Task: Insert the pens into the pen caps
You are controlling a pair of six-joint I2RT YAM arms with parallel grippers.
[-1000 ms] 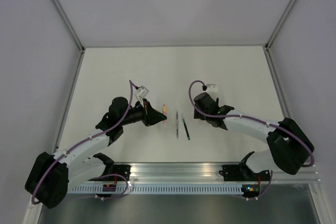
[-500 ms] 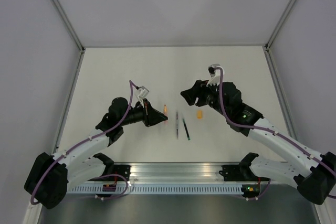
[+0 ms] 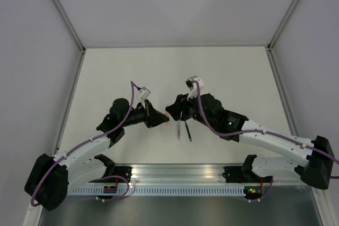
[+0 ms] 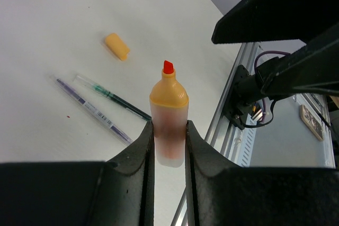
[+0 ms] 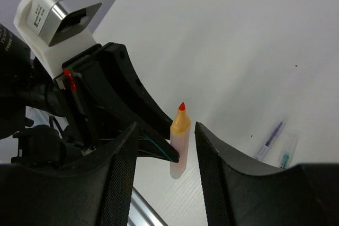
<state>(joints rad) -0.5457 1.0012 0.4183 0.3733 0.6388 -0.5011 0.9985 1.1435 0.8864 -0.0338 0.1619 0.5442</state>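
Over the middle of the surface [image 3: 132,67], top view: your left hand [image 3: 160,117] and right hand [image 3: 172,110] sit nose to nose with the orange-tipped pen [image 3: 167,114] between them. Grey pen [image 3: 179,132] and green pen [image 3: 188,135] lie side by side towards the front edge, their far ends under the right arm [image 3: 233,125]. No cap shows from up here.

Left wrist view: the left hand pinches the orange-tipped pen by its lower barrel. The tip points away from the hand and is bare. The orange cap [image 4: 116,46] lies alone on the surface, apart from everything. The two thin pens lie close together nearby, almost parallel. I can't tell whether either carries a cap.

Right wrist view: the right hand's fingers [image 5: 124,178] are spread, one on each side of the pen, with a gap showing on both sides, so no contact. It holds nothing, and no cap.

Status: no pen looks capped yet. The one cap I can see is on the surface, not in your right hand, so this reads as a regrip or handover rather than an insertion. Left to do: fetch the orange cap and seat the orange-tipped pen in it, then cap the two thin pens. Their caps don't show in any view.
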